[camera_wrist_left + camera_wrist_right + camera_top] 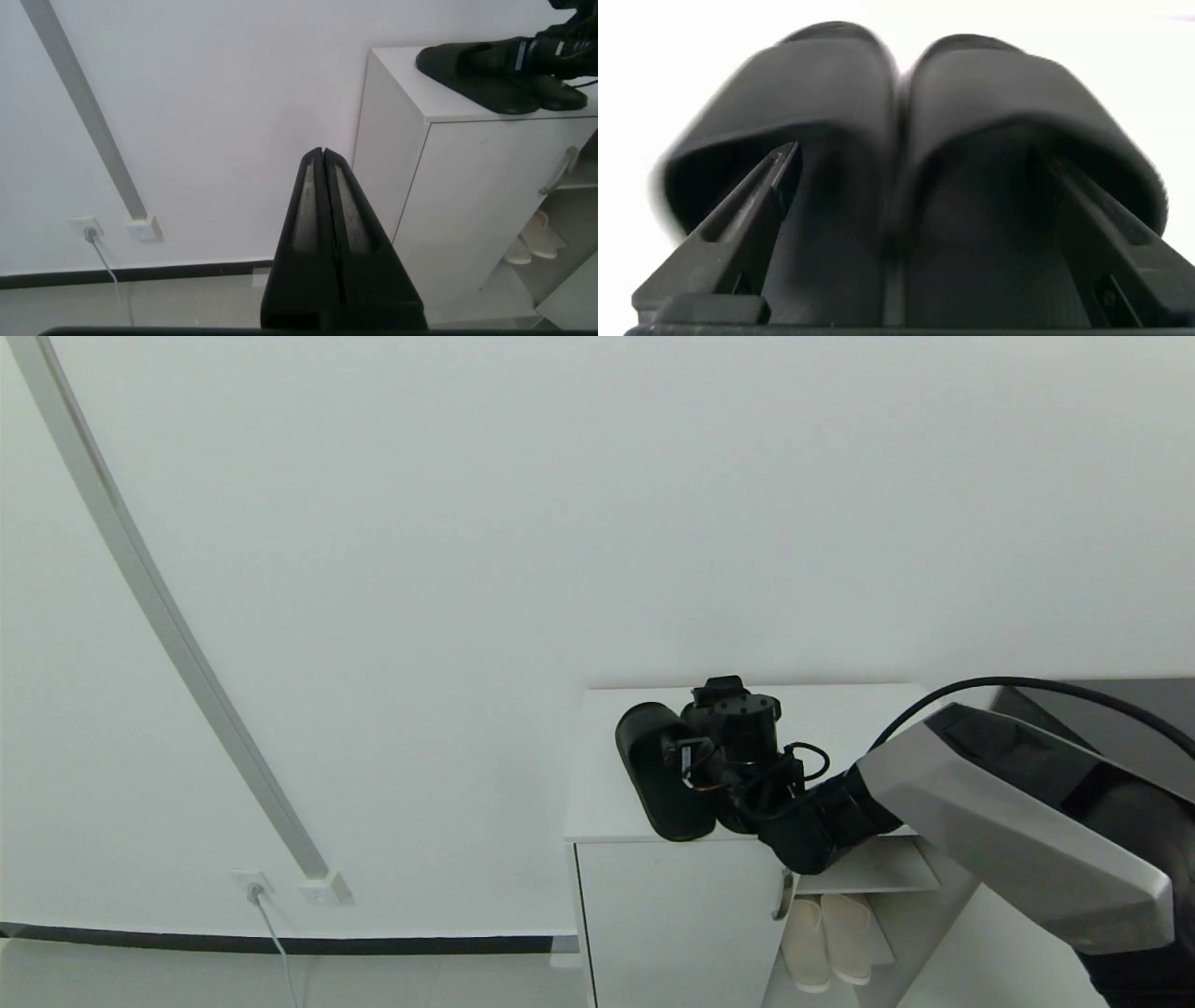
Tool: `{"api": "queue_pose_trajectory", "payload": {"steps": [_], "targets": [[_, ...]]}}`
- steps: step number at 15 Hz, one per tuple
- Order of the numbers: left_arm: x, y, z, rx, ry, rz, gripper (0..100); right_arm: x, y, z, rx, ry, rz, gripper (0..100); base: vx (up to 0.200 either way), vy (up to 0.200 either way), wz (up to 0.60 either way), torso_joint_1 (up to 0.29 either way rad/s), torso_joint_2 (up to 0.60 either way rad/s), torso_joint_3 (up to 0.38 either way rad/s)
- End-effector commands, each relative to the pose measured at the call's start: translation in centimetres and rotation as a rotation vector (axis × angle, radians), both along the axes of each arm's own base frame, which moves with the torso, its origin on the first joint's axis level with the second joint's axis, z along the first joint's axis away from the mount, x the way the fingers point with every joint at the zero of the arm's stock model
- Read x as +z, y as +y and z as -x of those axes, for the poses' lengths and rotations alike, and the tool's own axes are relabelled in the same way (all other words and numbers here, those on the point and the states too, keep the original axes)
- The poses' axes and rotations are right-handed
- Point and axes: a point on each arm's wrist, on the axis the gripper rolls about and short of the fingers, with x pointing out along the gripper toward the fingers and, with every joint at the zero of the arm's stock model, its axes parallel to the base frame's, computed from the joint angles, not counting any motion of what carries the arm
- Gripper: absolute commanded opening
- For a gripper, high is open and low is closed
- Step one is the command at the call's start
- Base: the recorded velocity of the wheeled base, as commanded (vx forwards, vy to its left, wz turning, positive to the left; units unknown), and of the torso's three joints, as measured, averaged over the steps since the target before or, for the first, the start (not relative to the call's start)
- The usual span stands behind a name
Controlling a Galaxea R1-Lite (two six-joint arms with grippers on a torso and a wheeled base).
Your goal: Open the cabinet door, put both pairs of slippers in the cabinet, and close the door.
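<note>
Head view first: the white cabinet (672, 915) sits down at 5 o'clock of the scene, hard against the pale wall; on its top, toward the 9 o'clock end, lies the pair of black slippers (658, 784), side by side and touching, and the right end effector (695, 756) is right on them, the arm coming in from 4 o'clock; over to the right wrist view, and its fingers (771, 201) are spread wide, released, one poked under each slipper's strap with the two inner walls between them, nothing pinched; the toes point away from the camera; back in the head view, the cabinet's 3 o'clock half stands open, showing a shelf (868, 868), and below that, at 6 o'clock from it, the white slippers (826, 941) lie paired inside; the 9 o'clock door is closed, its handle (782, 894) at the inner edge; left wrist view now: the left end effector (323, 159) is clenched, fingers pressed flat together on nothing, hanging well apart from the cabinet at its 9 o'clock side, facing the wall; there, a wall socket (250, 885) with a cable hanging from it, and a pale conduit strip (159, 607) slanting up toward 11 o'clock.
</note>
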Motion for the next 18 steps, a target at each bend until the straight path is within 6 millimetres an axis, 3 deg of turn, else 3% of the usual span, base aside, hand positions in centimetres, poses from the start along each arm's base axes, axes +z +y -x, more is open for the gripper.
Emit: {"api": "queue_pose_trajectory", "payload": {"steps": [1, 9, 10, 18], "targets": [[0.0, 0.0, 0.0, 0.000, 0.000, 0.000, 0, -1.5, 0.1, -0.7, -0.005, 0.015, 0.010, 100, 0.000, 0.000, 0.00, 0.000, 0.00, 0.000], [0.0, 0.0, 0.0, 0.000, 0.000, 0.000, 0, -0.9, 0.7, -1.6, -0.004, 0.001, 0.001, 100, 0.000, 0.000, 0.00, 0.000, 0.00, 0.000], [0.0, 0.0, 0.0, 0.000, 0.000, 0.000, 0, -0.9, 0.7, -1.6, -0.005, 0.000, 0.000, 0, 0.000, 0.000, 0.00, 0.000, 0.00, 0.000], [0.0, 0.0, 0.0, 0.000, 0.000, 0.000, 0, -0.4, 0.7, -1.4, -0.003, -0.007, -0.008, 0, 0.000, 0.000, 0.00, 0.000, 0.00, 0.000]]}}
